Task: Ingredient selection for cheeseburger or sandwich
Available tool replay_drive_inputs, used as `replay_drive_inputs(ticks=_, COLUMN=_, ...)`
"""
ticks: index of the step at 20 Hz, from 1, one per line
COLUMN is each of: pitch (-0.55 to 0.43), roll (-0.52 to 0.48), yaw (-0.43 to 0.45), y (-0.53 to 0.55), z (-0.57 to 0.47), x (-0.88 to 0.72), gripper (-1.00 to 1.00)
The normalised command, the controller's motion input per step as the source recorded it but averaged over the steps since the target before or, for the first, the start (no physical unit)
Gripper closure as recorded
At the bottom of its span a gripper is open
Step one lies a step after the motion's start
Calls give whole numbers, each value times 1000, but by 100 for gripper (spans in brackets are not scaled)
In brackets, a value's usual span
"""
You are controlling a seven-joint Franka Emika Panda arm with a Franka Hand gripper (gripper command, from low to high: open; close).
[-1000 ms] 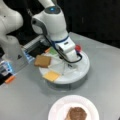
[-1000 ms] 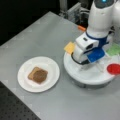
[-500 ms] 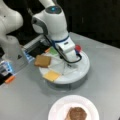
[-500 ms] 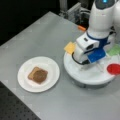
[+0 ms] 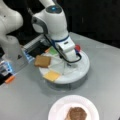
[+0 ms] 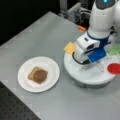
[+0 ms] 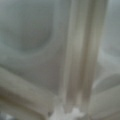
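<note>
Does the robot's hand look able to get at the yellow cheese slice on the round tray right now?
Probably yes: the cheese slice lies bare at the tray's edge, nothing on it, and the hand is down over the tray close beside it.

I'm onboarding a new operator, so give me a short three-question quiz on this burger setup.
1. True or false: the patty lies on a bread slice on the white plate.
2. Which piece lies on the round tray nearest a front view's bottom? A green piece, B cheese slice, C red piece.
3. Fill in: the hand is low over the ___.

Key: 1 true; 2 B; 3 tray.
</note>
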Motion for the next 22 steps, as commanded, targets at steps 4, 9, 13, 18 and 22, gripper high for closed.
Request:
replay_drive_inputs(ticks=4, pitch=80, roll=-2, yaw=40, y=238, z=160, x=26, gripper=-100)
replay_drive_inputs(ticks=9, pitch=75, roll=12, yaw=42, y=172, z=147, x=105, gripper=-100)
replay_drive_inputs(ticks=13, pitch=79, roll=23, yaw=56, y=115, z=162, x=167, gripper=-100)
replay_drive_inputs(ticks=18, pitch=105, roll=30, yaw=53, y=48, z=269, x=186, gripper=-100)
replay_drive_inputs(ticks=22, pitch=139, roll=22, yaw=36, y=-25, z=382, x=141, gripper=-100)
